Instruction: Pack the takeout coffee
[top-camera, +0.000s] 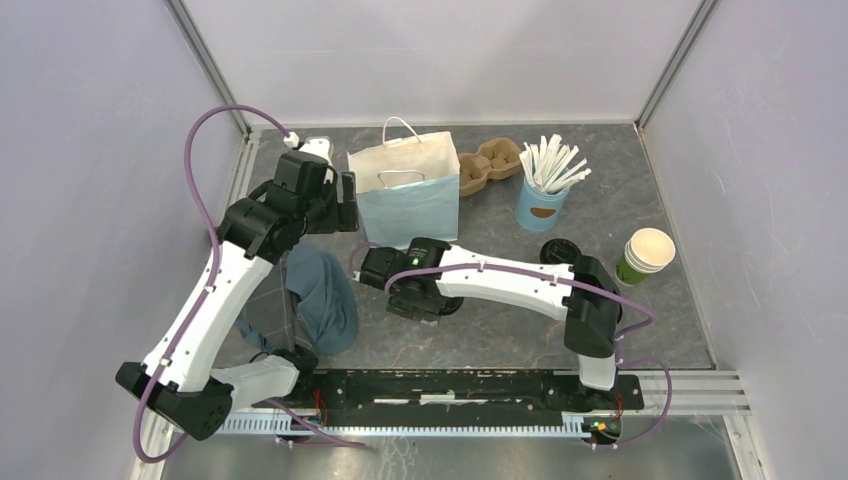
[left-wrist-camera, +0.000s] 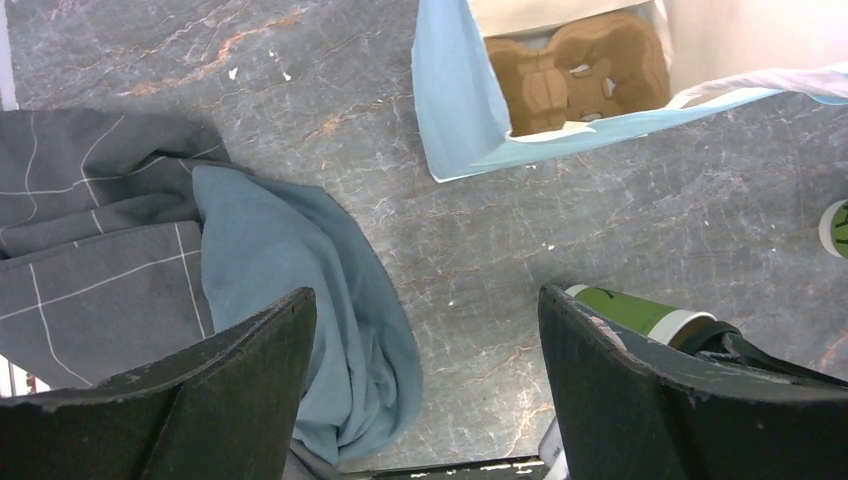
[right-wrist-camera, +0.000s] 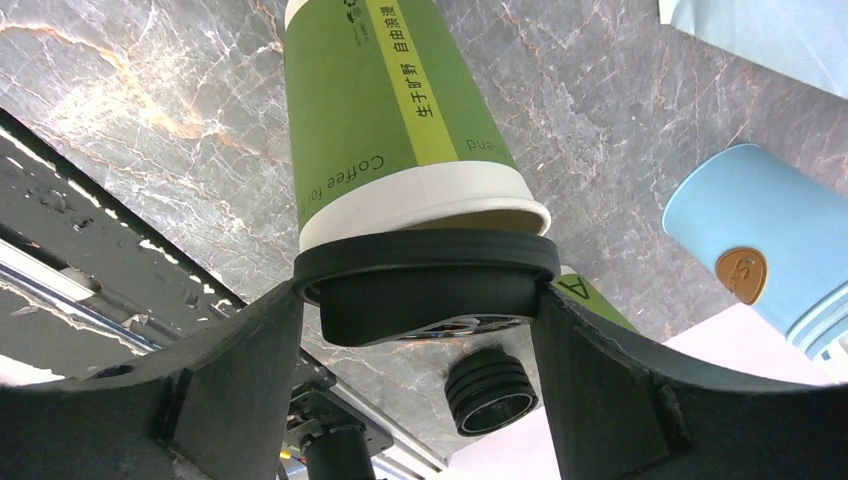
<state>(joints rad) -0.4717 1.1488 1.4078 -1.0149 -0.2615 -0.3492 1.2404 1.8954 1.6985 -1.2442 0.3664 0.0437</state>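
The takeout coffee (right-wrist-camera: 390, 130) is a green paper cup with a black lid (right-wrist-camera: 425, 285). My right gripper (right-wrist-camera: 420, 300) grips the lid rim and holds the cup tilted, its base pointing away from the camera. In the top view this gripper (top-camera: 412, 285) sits at mid-table, in front of the blue paper bag (top-camera: 405, 195), and hides the cup. My left gripper (top-camera: 345, 202) is open and empty just left of the bag. In the left wrist view, its open gripper (left-wrist-camera: 425, 335) frames bare table, and the cup (left-wrist-camera: 640, 310) shows behind the right finger.
A brown cup carrier (left-wrist-camera: 580, 70) lies inside the open bag (left-wrist-camera: 460, 110); another (top-camera: 490, 165) lies to the right of it. A light-blue cup of white sticks (top-camera: 545, 195), a lidless green cup (top-camera: 645, 255) and black lids (top-camera: 560, 250) are at right. Grey and blue cloths (top-camera: 320, 295) lie left.
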